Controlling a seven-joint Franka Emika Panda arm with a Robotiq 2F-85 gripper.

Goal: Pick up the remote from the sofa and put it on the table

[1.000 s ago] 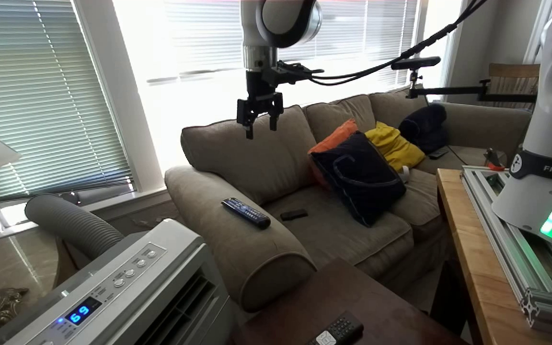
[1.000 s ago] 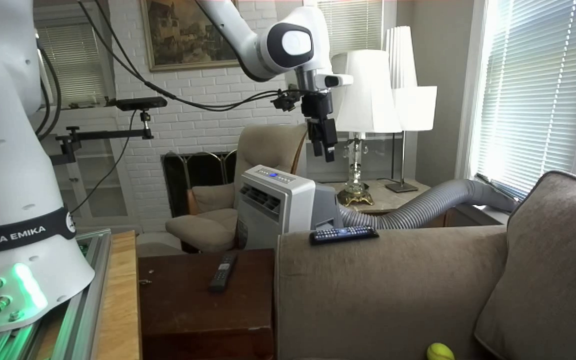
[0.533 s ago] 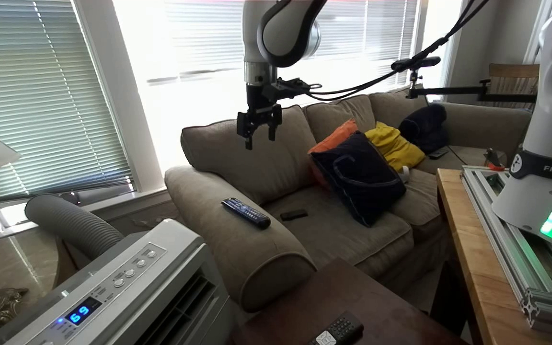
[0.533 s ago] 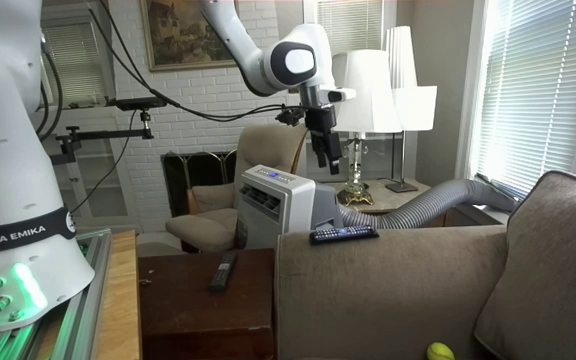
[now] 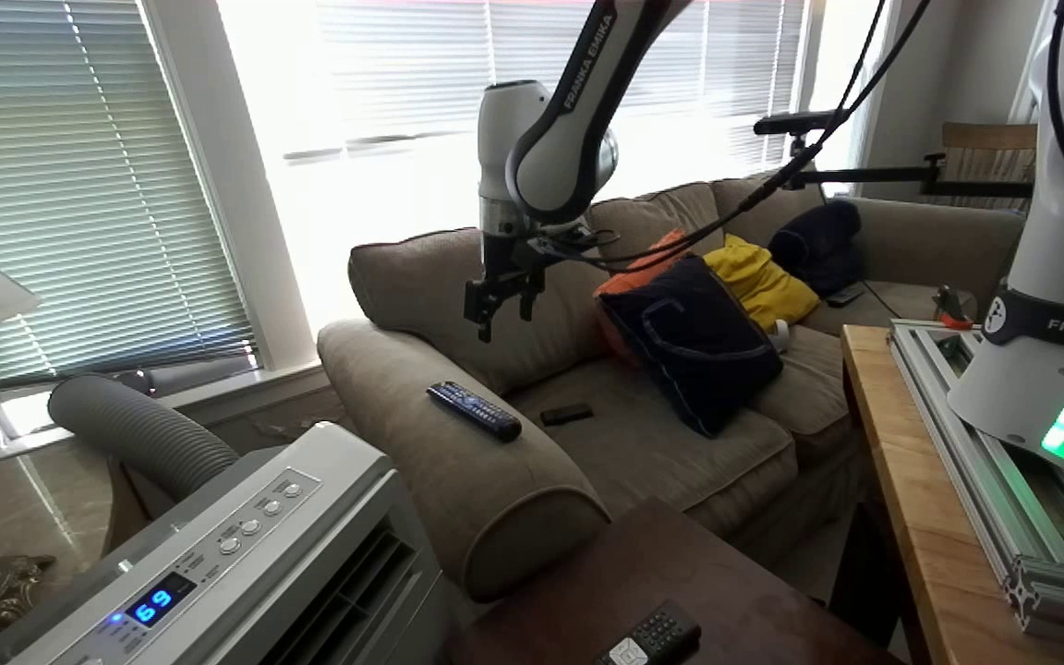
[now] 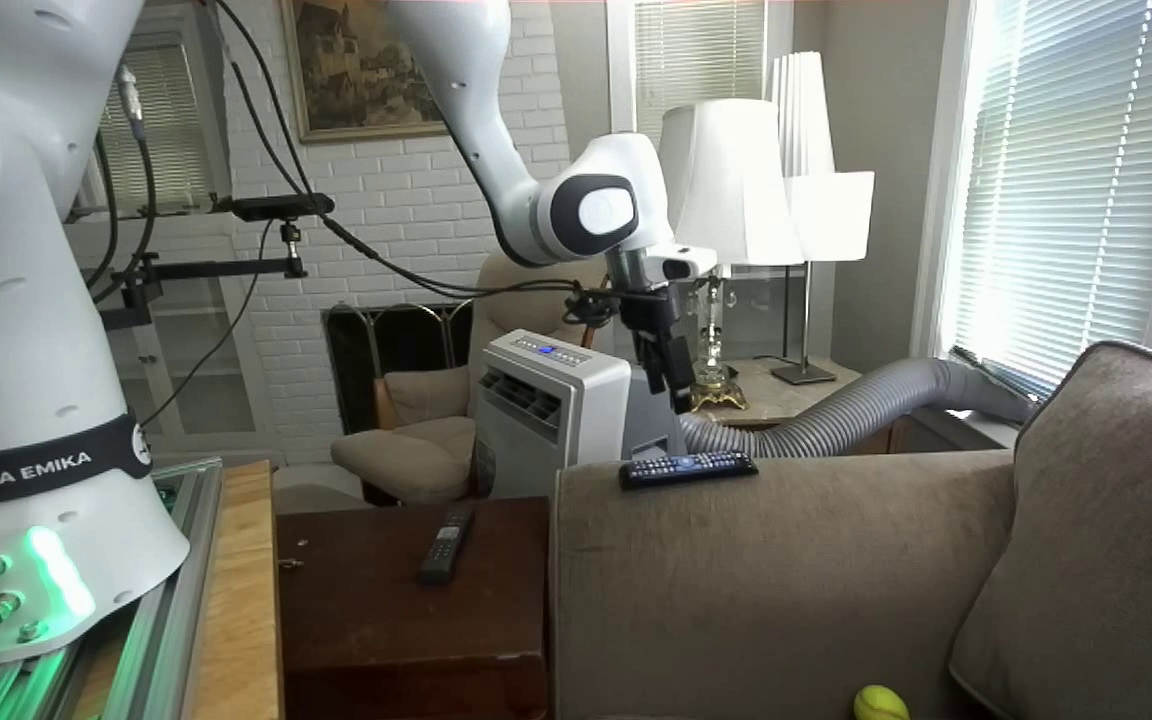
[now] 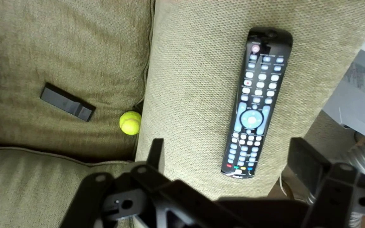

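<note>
Brown desk [image 6: 366,625] now, and beyond its edge the remote [image 7: 254,102] is borne by the sofa [image 5: 624,466]; above, the end effector [image 5: 505,321] is suspended, jaws spread wide!

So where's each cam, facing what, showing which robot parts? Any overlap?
An exterior view: near the AC, looking along the sofa; base, robot arm, gripper.
An exterior view: seat side of sofa arm, facing lamps; same parts.
Wrist view: on the wrist, facing down at the remote; gripper only.
Both exterior views, roughly opposed, share table and remote.
</note>
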